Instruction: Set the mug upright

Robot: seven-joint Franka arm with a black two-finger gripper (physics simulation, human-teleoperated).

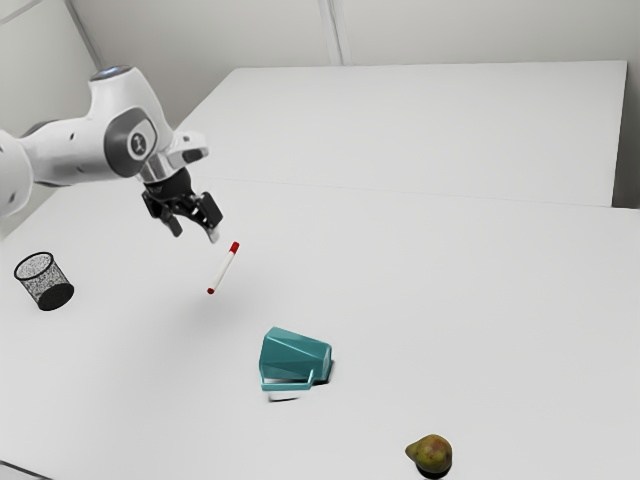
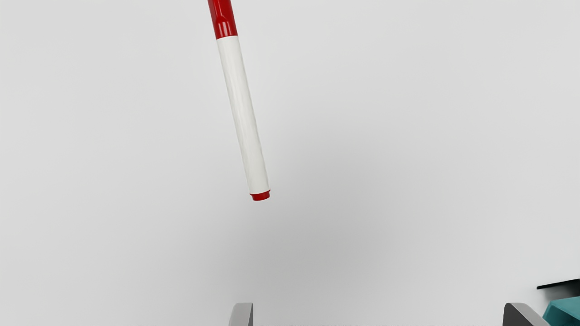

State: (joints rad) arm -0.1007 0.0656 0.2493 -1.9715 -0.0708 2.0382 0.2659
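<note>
The teal mug (image 1: 295, 355) lies on its side on the table, its handle toward the exterior view's bottom edge. In the wrist view a corner of the mug (image 2: 564, 312) shows beside one fingertip. My gripper (image 1: 196, 235) hangs above the table, apart from the mug, toward the exterior view's upper left. Seen from the wrist, the gripper (image 2: 378, 314) has its two fingertips wide apart with nothing between them.
A white marker with red ends (image 1: 224, 268) lies on the table (image 1: 480, 300) between my gripper and the mug. A black mesh cup (image 1: 44, 281) is at the exterior view's left. A pear (image 1: 431, 453) rests near the bottom edge, right of the mug.
</note>
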